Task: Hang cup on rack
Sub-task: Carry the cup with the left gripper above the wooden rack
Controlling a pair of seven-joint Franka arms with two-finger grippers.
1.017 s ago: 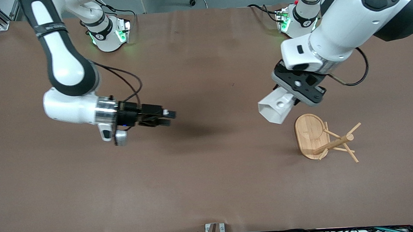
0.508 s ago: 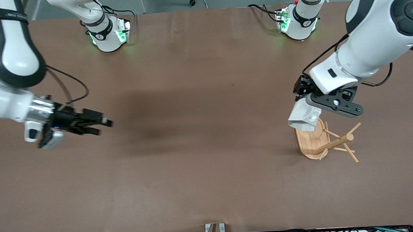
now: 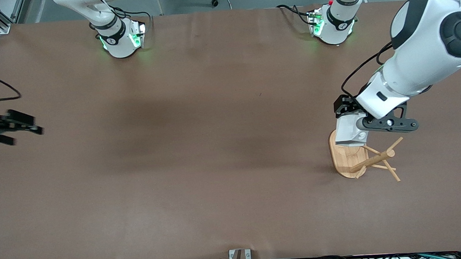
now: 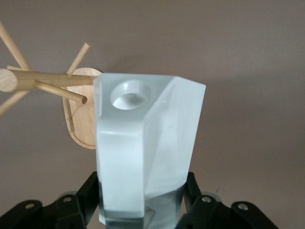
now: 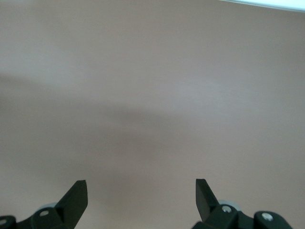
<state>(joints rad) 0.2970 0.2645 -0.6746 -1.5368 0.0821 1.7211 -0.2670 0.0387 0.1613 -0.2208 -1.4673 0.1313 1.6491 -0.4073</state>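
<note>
Rack (image 3: 354, 156) standing toward the left arm's end of the table, oval bamboo base flat on the brown table (image 3: 216, 165), central post and thin pegs fanning out above it. Directly over the base edge farther from the front camera: cup (image 3: 349, 130), clamped in the left gripper (image 3: 362, 125), jaws closed on the lower body, held clear of the table. In the left wrist view, cup (image 4: 147, 148) seen with the blocky handle uppermost, its round hole open and facing outward; peg tips of the rack (image 4: 57, 83) just beside the handle, apart from it, not yet threaded. Judged: cup stiff, light, matte faceted walls giving flat faces for the pads, so grip on opposing facets should hold without slipping; probably ceramic or hard plastic, likely to chip if knocked against the post. Pegs thin and possibly springy; base light enough to tip or slide under a sideways push. Best hold as now, on the body away from the handle, leaving the hole free. Right gripper (image 3: 11, 127) moving away toward the right arm's end of the table, jaws spread wide, empty; same in the right wrist view (image 5: 141, 191).
</note>
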